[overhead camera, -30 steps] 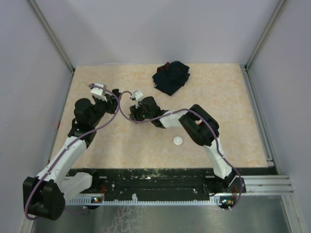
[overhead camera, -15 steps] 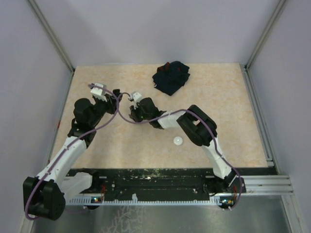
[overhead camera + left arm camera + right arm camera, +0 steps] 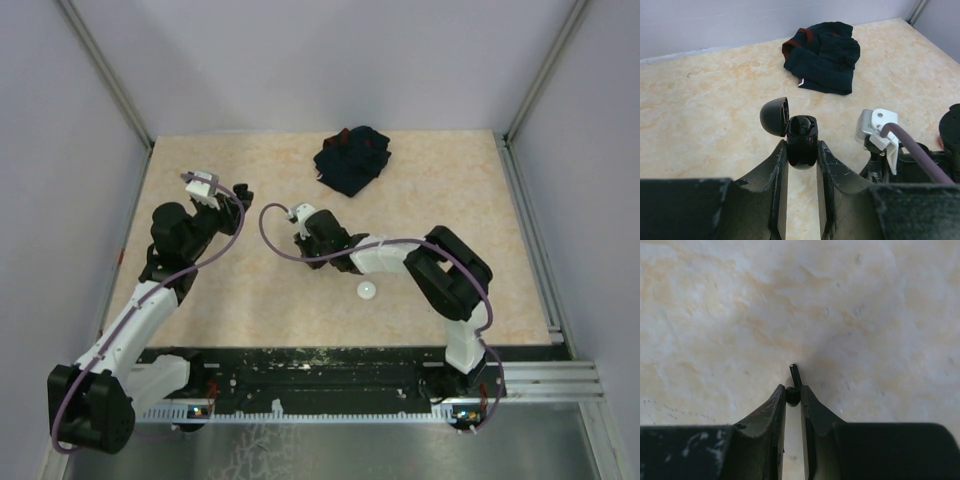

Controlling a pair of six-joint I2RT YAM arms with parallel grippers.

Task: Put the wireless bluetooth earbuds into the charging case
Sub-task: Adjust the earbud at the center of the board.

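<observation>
Right arm [image 3: 385, 258] is pulling back from the left gripper's side toward the middle of the table [image 3: 450, 190]. A second ago its wrist was sitting almost against the left one; now the two are apart, and its jaws have been closing over that time. Left arm isn't moving.

Right gripper [image 3: 793, 394] is pinching a tiny black plastic earbud [image 3: 795, 375] at its fingertips, stem poking out ahead of the jaws, hanging over bare table. Left gripper [image 3: 801, 149] is clamping the small glossy black plastic charging case [image 3: 801, 137] by its body. Case is upright, hinged lid [image 3: 774, 116] flipped open to the left, mouth facing up. I'm seeing something dark in the case mouth; can't tell whether that's an earbud already seated.

I'm reading this as the carry step: pickup done, insertion not yet done. Next I'm wanting the right gripper brought back over the open case, stem turned to line up with a free well, then lowered straight in and released. Grip is right at the fingertips, so I'm expecting the earbud could twist or slip on contact. That's calling for a slow approach, with the left gripper holding the case steady.

Round white puck-like disc [image 3: 367, 290] is lying on the table near the right arm, and a crumpled dark navy cloth [image 3: 352, 160] is sitting at the far edge. Both are well apart from the case.
</observation>
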